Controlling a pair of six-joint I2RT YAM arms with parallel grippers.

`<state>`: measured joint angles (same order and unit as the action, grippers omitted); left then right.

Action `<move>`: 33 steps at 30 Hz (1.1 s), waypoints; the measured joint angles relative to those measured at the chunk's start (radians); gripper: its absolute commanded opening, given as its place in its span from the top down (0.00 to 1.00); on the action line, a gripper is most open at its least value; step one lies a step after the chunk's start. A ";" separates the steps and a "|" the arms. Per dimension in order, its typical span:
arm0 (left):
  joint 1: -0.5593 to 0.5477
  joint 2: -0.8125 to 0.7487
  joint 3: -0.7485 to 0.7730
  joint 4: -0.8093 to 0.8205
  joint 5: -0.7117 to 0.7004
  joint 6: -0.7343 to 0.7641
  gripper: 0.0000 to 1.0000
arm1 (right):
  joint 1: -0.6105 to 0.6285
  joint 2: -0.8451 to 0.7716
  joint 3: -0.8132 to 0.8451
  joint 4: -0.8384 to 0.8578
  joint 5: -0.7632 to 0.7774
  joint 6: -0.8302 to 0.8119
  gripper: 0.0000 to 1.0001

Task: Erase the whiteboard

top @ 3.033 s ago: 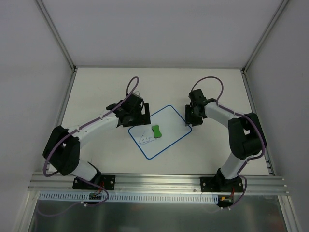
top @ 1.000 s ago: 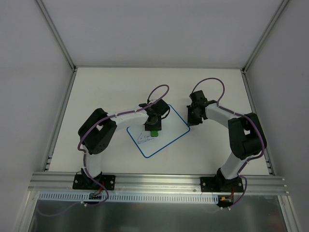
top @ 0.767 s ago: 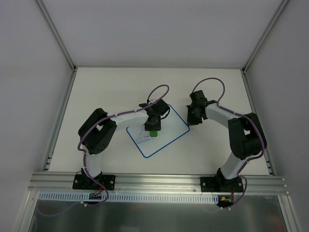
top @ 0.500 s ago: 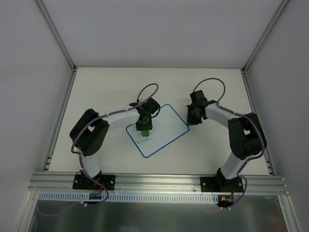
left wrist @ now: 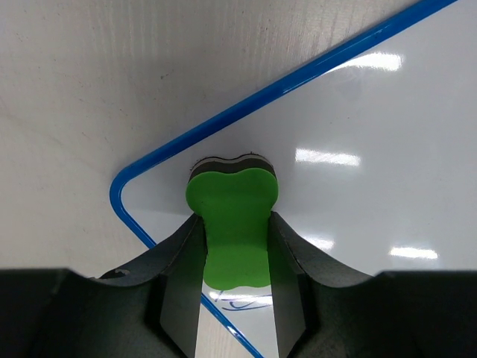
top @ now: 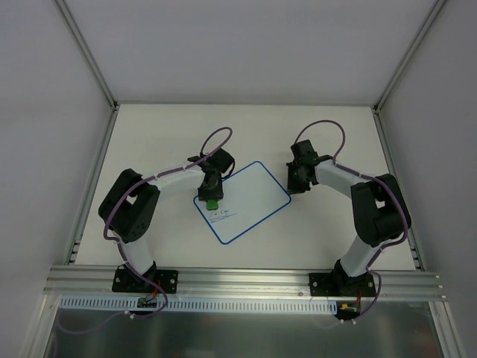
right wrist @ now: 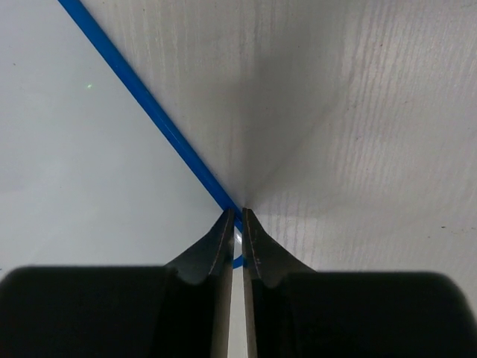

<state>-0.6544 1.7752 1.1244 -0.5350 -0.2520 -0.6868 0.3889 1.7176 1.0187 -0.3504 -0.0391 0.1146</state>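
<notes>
Having slid left across the whiteboard (top: 253,195) lying askew at centre, the left gripper (left wrist: 235,218) is clamping the green eraser (left wrist: 231,195) at its left corner — scribbles (top: 219,217) waiting just nearward of it — while the right gripper (right wrist: 235,216) is pinching the right rim, nearly closed.

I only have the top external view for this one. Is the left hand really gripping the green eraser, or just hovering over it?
Observer: Gripping. The left wrist view shows the green eraser clamped between the fingers of the left hand, at a corner of the whiteboard.
Operator: Does the eraser have a wiping layer?
Observer: Yes, a dark layer shows under its green top.
Operator: Is the right hand open beside the board?
Observer: No. The right wrist view shows the right hand closed on the board's blue rim.
</notes>
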 measured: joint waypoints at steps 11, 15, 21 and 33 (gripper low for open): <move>-0.008 0.007 0.014 -0.022 0.012 0.050 1.00 | 0.037 0.038 0.040 -0.022 0.014 -0.049 0.81; -0.035 0.023 0.035 -0.037 0.019 0.064 1.00 | 0.043 0.063 0.077 -0.038 0.023 -0.057 1.00; -0.133 0.102 0.139 -0.044 0.067 0.078 1.00 | 0.051 0.064 0.086 -0.048 0.052 -0.049 1.00; -0.077 -0.043 -0.050 0.008 0.096 0.032 1.00 | 0.055 0.063 0.087 -0.050 0.072 -0.025 1.00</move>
<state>-0.7319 1.7325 1.0740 -0.5270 -0.1558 -0.6548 0.4442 1.7805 1.1053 -0.4004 0.0334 0.0895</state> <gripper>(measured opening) 0.347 0.014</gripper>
